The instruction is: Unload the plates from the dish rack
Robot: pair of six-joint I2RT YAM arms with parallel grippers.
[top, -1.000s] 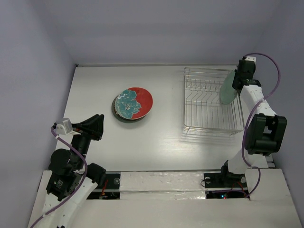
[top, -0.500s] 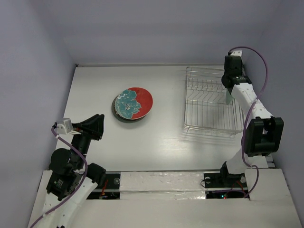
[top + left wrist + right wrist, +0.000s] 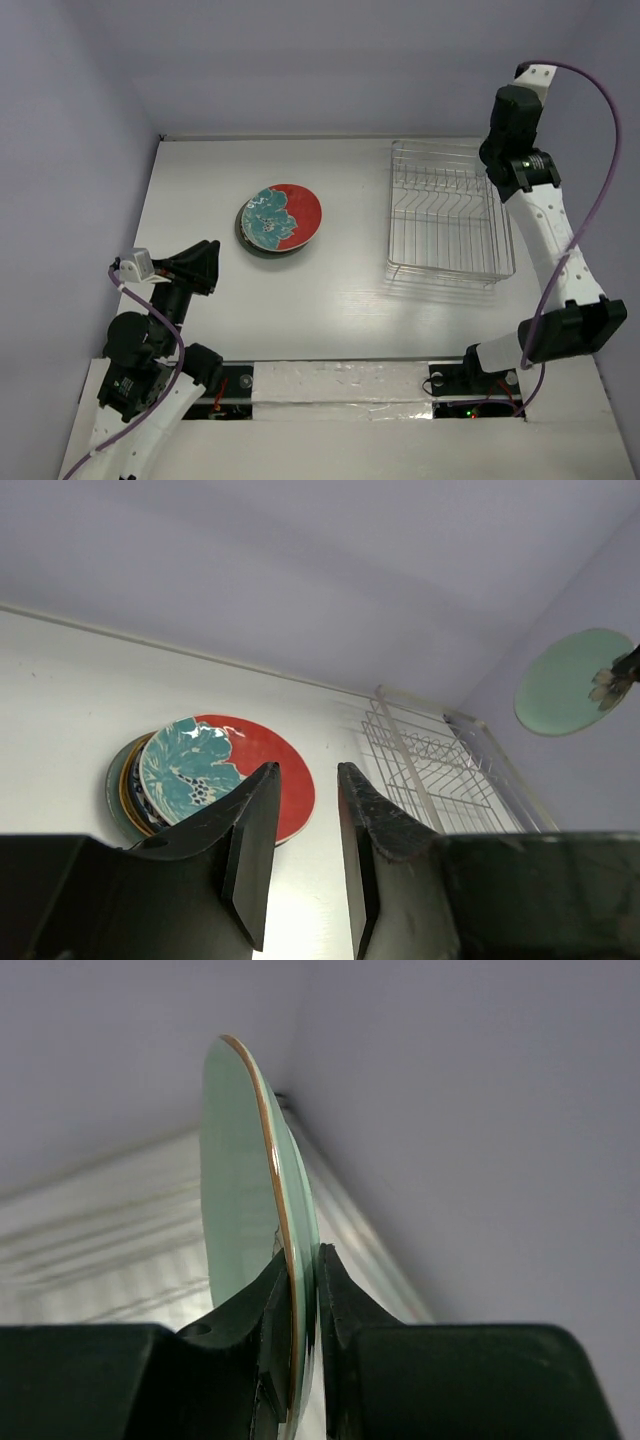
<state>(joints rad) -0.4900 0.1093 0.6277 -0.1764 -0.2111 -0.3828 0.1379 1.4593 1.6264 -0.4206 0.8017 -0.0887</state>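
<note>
On counter (image 3: 330, 290), top view: dish rack (image 3: 448, 222) at 3 o'clock, stacked plates (image 3: 281, 220) at 9 o'clock of it, well apart. Right arm (image 3: 545, 215) raised by rack's far-right corner.

Left wrist view: left claw (image 3: 305, 780) released, jaws slightly apart.

Right wrist view: right claw (image 3: 300, 1270) clenched on rim of pale green plate (image 3: 245, 1190), upright, edge-on.

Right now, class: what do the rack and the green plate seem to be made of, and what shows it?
Rack: probably metal wire, shiny silver; thin bright rods. Green plate: likely glazed ceramic; glossy pale surface, thin gold-brown rim.
</note>
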